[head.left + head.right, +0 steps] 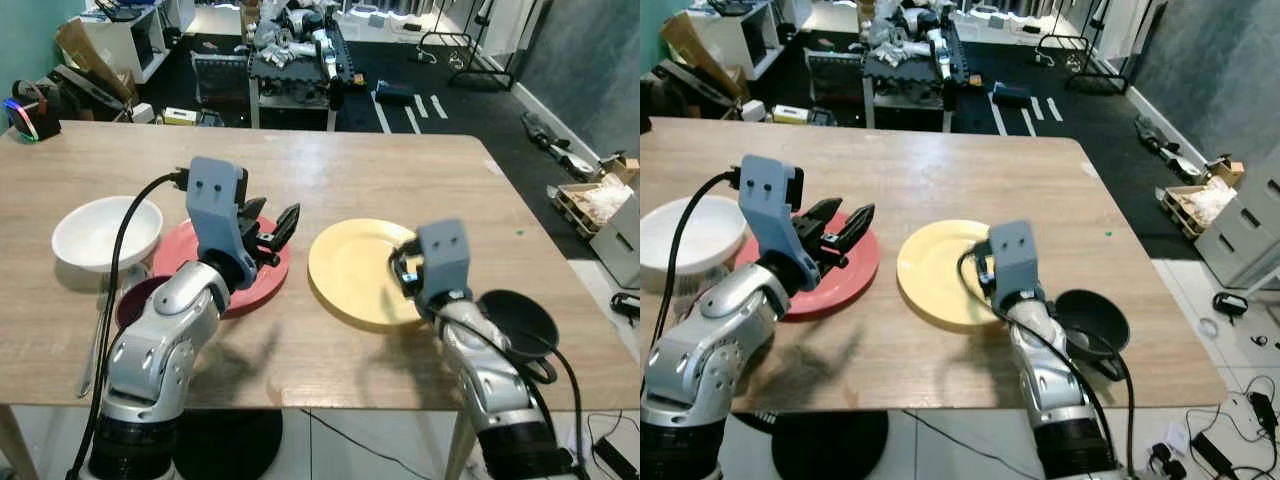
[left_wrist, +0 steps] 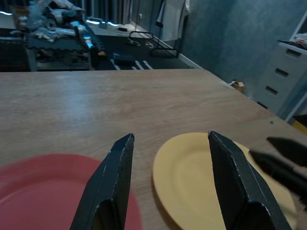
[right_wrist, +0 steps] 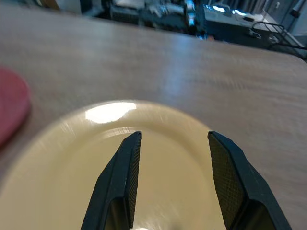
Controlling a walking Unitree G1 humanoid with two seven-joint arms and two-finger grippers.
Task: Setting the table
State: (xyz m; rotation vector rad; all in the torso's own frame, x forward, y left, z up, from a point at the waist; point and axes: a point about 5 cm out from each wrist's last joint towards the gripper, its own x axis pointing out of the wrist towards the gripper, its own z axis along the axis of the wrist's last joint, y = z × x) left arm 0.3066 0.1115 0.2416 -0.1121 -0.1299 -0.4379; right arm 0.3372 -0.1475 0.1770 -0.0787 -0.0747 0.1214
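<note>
A yellow plate lies at the middle of the wooden table, and a red plate lies just left of it. My left gripper hovers open over the red plate's right part, pointing toward the yellow plate. My right gripper is open and held low over the yellow plate's right side, its fingers aimed across the plate. Neither holds anything. To the far left is a white bowl, with a dark maroon bowl in front of it. A black bowl sits by my right arm.
A piece of silver cutlery lies near the front left edge. Beyond the table's far side stand a cluttered cart and shelves. Boxes sit on the floor at the right.
</note>
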